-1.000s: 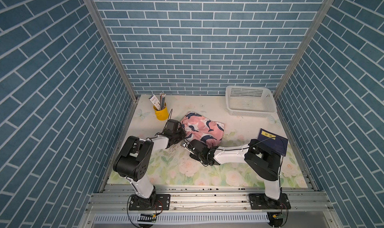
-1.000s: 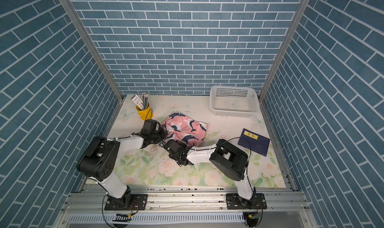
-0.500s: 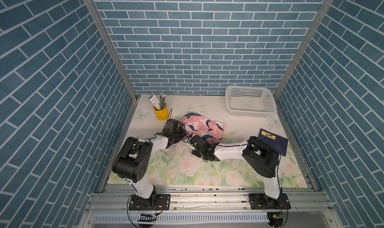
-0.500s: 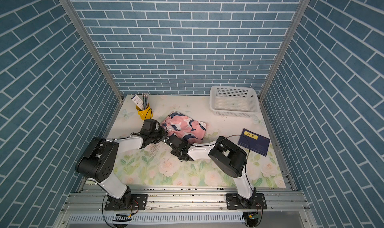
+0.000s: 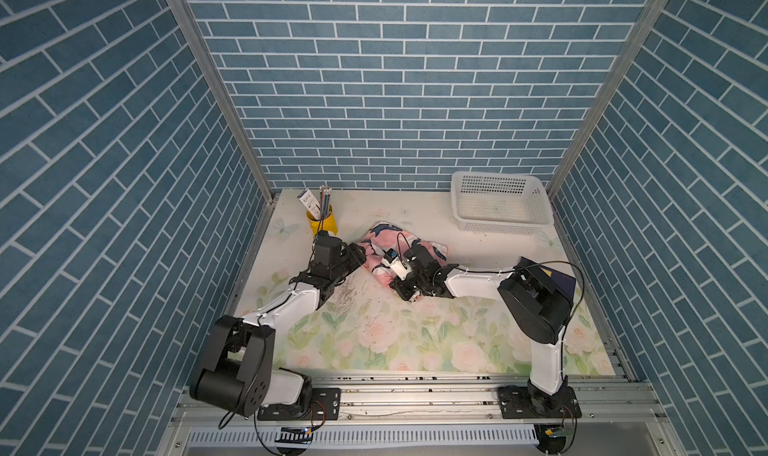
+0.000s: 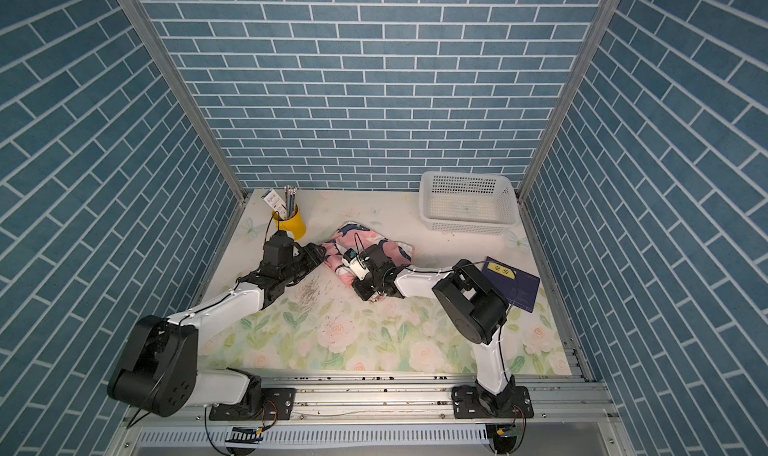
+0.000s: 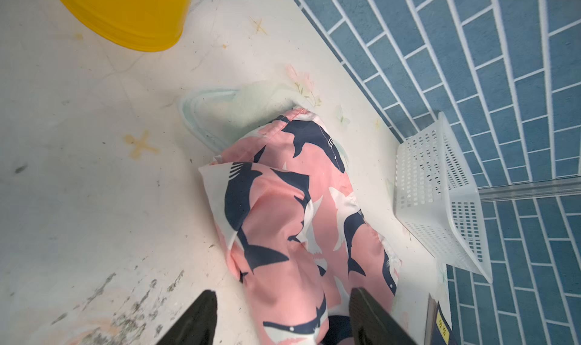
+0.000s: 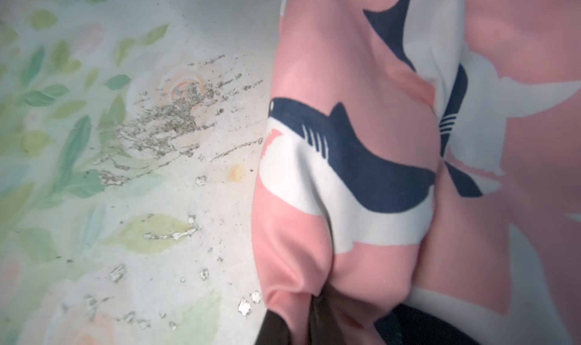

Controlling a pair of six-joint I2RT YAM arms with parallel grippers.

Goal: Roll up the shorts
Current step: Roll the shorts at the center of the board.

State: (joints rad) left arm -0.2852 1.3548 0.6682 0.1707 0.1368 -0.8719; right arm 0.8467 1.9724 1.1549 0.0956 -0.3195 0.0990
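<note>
The shorts (image 5: 384,234) (image 6: 365,237), pink with navy and white sharks, lie bunched in a loose roll on the mat behind the middle. My left gripper (image 5: 360,257) (image 6: 319,253) is at the bundle's left end. In the left wrist view the shorts (image 7: 298,221) sit between the black fingers (image 7: 204,312) of the open left gripper (image 7: 283,293), which do not press the cloth. My right gripper (image 5: 390,281) (image 6: 354,285) is at the bundle's near edge. The right wrist view shows the right gripper (image 8: 317,315) shut on a fold of the shorts (image 8: 361,170).
A yellow cup (image 5: 323,224) (image 7: 125,13) with pens stands just behind the left gripper. A white basket (image 5: 500,204) (image 7: 440,195) is at the back right. A dark blue booklet (image 5: 559,281) lies by the right arm's elbow. Blue brick walls enclose three sides.
The left gripper has opened and let go of the shorts' end. The right gripper has moved up to the bundle's near edge and shut on a fold.
</note>
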